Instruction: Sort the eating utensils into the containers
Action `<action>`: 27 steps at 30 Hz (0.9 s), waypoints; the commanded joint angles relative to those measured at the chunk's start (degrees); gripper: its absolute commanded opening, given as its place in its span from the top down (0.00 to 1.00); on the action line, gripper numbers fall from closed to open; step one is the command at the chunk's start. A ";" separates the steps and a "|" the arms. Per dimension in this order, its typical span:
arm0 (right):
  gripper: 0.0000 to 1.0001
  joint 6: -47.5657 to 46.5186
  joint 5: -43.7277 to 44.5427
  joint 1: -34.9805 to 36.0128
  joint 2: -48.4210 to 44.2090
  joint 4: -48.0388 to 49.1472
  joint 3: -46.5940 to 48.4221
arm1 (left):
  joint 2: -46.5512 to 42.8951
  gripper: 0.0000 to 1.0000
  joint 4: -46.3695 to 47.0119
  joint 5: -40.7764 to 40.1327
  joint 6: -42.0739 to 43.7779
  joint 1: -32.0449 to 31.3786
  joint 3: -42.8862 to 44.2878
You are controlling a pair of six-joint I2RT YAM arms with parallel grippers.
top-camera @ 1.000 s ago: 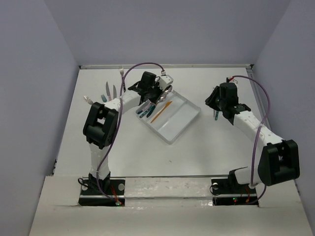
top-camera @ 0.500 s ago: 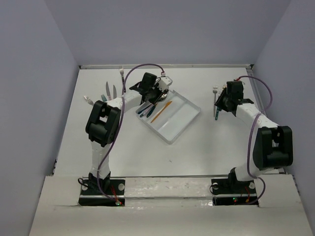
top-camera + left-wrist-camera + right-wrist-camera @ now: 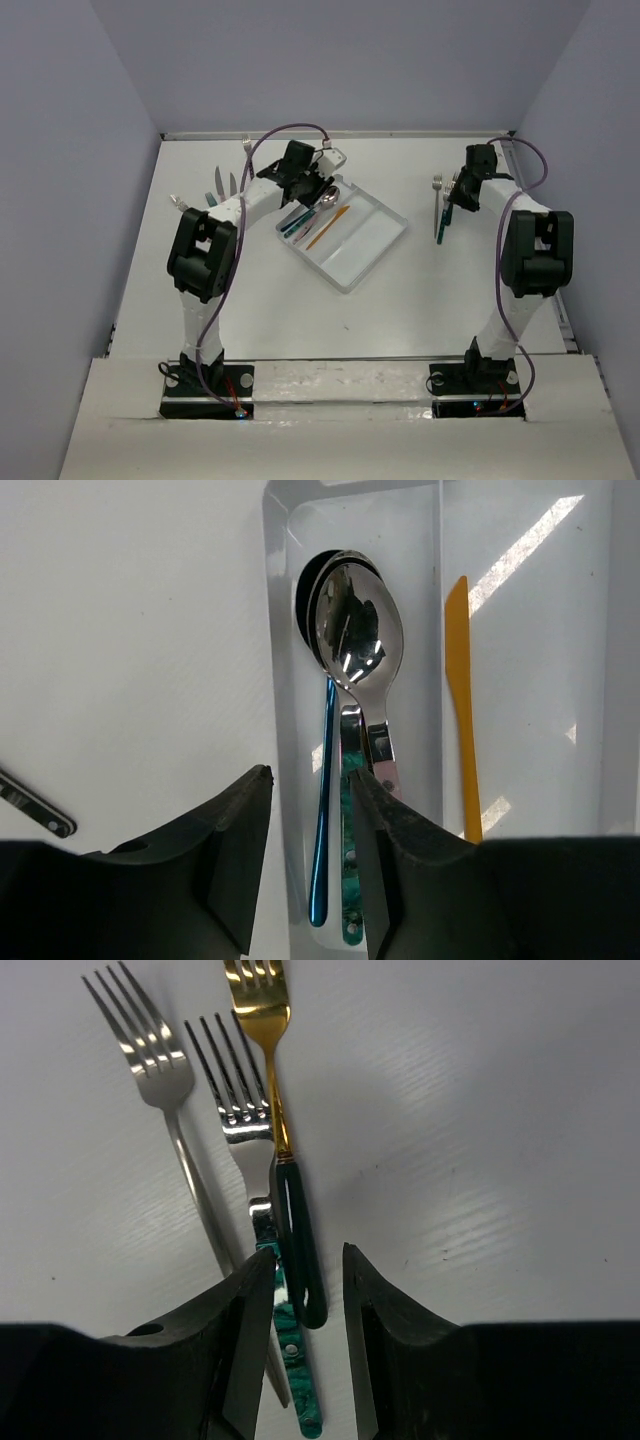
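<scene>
On the left, a few loose utensils (image 3: 216, 184) lay on the table (image 3: 300, 310), not sorted yet. The left gripper (image 3: 308, 810) hung over the tray (image 3: 375, 245), its fingers a little apart and holding nothing. Under it, the spoons (image 3: 355, 630) lay stacked in the tray's left part, and an orange knife (image 3: 458, 680) lay in the middle part. On the right, three forks (image 3: 235, 1090) lay side by side on the table, well apart from the tray. The right gripper (image 3: 305, 1270) hung over their handles, fingers a little apart, with nothing picked up. So the job looked started, but much of it was left.
</scene>
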 commanded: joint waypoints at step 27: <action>0.87 -3.55 4.67 -2.98 16.36 -9.09 12.57 | -26.21 0.49 5.99 1.94 -1.62 19.66 -18.61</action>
